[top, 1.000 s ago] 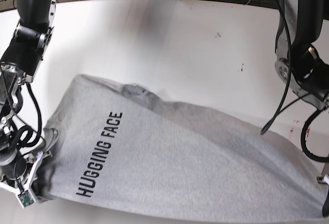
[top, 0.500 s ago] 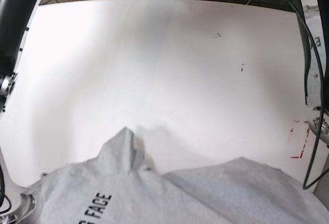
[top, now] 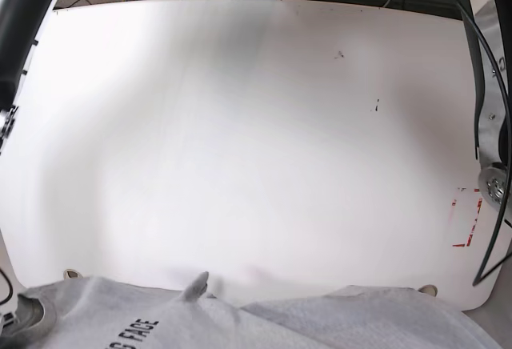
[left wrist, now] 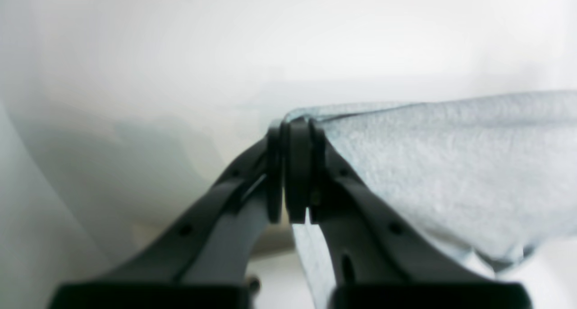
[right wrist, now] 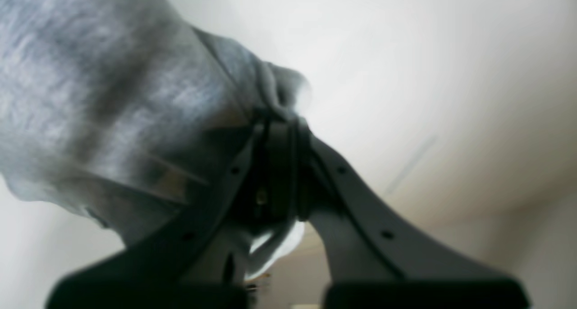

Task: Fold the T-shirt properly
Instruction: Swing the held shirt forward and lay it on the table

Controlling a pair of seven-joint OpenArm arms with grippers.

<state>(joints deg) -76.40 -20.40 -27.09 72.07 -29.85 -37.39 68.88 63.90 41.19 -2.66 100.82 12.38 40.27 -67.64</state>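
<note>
- Along the 6 o'clock edge of the base view, the T-shirt (top: 264, 325) is hanging in a grey band, part of its black lettering (top: 132, 334) showing at 7 o'clock.
- At the centre of its wrist view, the left gripper (left wrist: 293, 174) is pinching a cloth edge, jaws fully closed.
- The right gripper (right wrist: 281, 174) is clamping a bunched corner of fabric, jaws likewise closed.
- Beyond the shirt, the white table (top: 256, 141) is showing small dark specks and a red mark (top: 466, 219) at 3 o'clock.
- Step in hand, by judgement: carrying the shirt, gripped at two points, off the near edge for spreading.
- Next move is calling for even tension and laying it flat.
</note>
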